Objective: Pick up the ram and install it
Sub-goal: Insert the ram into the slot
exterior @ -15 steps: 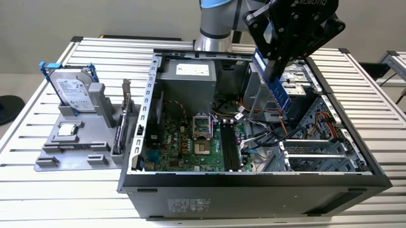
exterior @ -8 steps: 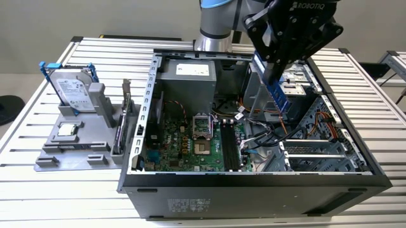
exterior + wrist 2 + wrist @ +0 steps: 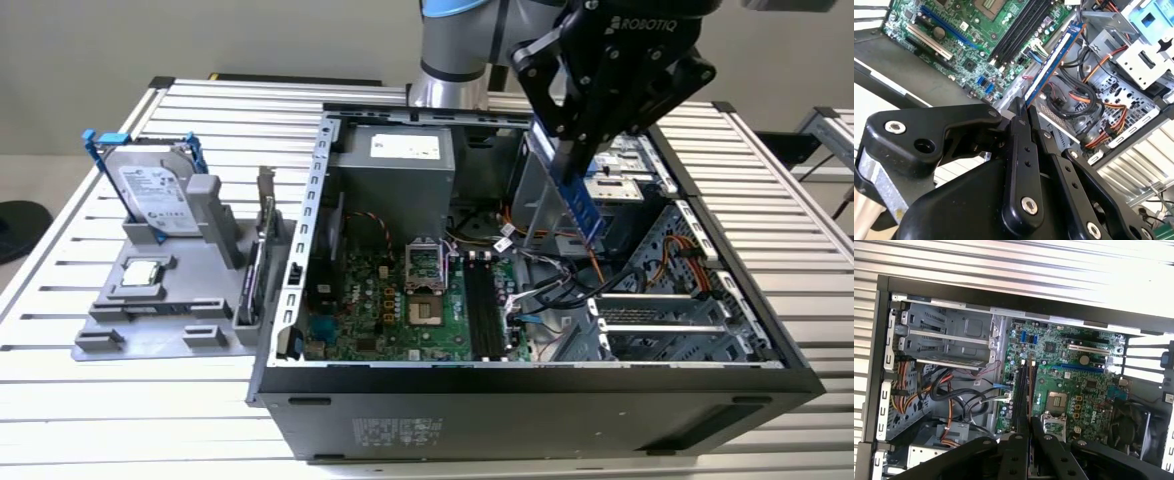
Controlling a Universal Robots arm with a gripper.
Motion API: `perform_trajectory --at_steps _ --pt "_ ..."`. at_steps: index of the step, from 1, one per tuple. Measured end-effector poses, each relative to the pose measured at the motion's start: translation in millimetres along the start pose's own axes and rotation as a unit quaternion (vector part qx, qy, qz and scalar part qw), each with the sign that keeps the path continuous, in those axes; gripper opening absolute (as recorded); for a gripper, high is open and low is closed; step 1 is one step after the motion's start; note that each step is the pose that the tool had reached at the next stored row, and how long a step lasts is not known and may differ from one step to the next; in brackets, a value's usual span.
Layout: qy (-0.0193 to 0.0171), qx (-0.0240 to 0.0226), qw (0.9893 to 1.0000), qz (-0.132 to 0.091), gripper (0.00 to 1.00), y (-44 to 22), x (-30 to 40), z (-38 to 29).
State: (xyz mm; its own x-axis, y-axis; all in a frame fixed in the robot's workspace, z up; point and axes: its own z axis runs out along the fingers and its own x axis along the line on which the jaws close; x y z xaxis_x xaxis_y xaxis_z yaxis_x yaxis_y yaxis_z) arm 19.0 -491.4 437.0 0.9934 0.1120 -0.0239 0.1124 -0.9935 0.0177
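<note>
Blue stick up there, is that the ram? — Pip

Yes. It hangs above the long black slots, a bit toward the exterior view's right of them. It touches none of them. — Jo

Who has it? — Pip

The gripper. Its black fingers are squeezed shut on the stick near its middle, one on each flat side. The stick is on a slant, one end up and the other down. In the second wrist view the ram pokes out from the gripper, and the slots lie just beside its far end. — Jo

Is it heavy? — Pip

I think not. It looks thin and flat, so it is likely very light. It is likely stiff too, like a little ruler, and would not flop. — Jo

Can it break? — Pip

I'd say so. It looks like a bare board with small parts on it, so a hard bump or a twist could hurt it. Its smooth sides may slip if the squeeze is weak. — Jo

So where is a good place to hold it? — Pip

On the two flat sides, and off the long edge that must go into a slot. A hold at one end, unlike this one, could let it swing a little. So it wants a firm, gentle squeeze. — Jo
</note>
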Motion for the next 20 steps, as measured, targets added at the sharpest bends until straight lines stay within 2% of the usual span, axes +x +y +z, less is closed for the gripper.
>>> perform_trajectory --at_steps 20 --pt "0.0000 0.0000 1.0000 0.000 0.00 -0.2 0.3 11.4"
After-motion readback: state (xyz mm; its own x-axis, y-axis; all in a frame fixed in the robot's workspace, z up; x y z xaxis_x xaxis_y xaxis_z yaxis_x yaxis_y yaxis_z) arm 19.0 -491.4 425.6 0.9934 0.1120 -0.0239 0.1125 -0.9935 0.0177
